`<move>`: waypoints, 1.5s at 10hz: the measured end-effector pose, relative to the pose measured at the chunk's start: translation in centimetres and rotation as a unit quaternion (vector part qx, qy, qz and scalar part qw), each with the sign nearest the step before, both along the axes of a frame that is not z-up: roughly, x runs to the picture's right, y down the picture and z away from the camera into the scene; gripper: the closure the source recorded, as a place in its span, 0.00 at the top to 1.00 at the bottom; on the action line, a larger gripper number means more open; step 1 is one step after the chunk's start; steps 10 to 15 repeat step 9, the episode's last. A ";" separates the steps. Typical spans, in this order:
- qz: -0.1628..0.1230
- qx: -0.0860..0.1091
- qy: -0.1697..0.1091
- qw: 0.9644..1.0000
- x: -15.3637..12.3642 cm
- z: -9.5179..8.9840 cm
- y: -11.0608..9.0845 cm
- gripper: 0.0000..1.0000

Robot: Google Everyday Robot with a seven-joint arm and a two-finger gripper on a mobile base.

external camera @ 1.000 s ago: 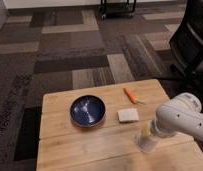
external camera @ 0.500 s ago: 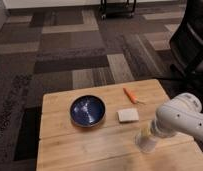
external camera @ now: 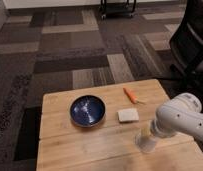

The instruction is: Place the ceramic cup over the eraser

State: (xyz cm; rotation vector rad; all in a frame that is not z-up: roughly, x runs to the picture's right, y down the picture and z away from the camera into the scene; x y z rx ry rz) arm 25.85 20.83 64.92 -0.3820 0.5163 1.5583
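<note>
Presently, no change of place is recorded: across the last second the arm (external camera: 182, 120), the pincer (external camera: 146, 134) and the cup (external camera: 145, 143) are found in the same places, and nothing else on the table (external camera: 85, 145) has been displaced.

1. Pincer. It is pointed down at the near right part of the table, directly above the cup. Its state cannot be told; whether the cup is gripped or already released is not shown.

2. Cup. It is located immediately below the pincer, with its lower edge at or very near the table surface. Contact with the surface cannot be confirmed.

3. Eraser. It is not seen anywhere in the view. It is judged, not observed, that it is hidden beneath the cup or behind the pincer.

4. Other items. The pad (external camera: 128, 115) lies near the pincer, beyond it and slightly left in the view. The bowl (external camera: 88, 110) is set well apart, further left. The orange stick (external camera: 130, 95) lies beyond the pad.

5. Meaning for the task. The standstill is taken to indicate that lowering is finished or nearly so. How far release has come cannot be told; a straight upward withdrawal is judged to remain, provided the eraser is indeed covered.
</note>
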 end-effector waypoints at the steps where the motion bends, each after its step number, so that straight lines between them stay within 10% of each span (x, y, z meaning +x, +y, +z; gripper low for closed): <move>1: 0.000 0.000 0.000 1.000 0.0 0.0 0.0 0.60; 4: -0.001 0.000 0.000 1.000 0.0 0.0 0.0 0.80; 15: -0.001 0.000 0.000 1.000 0.1 0.0 0.0 0.80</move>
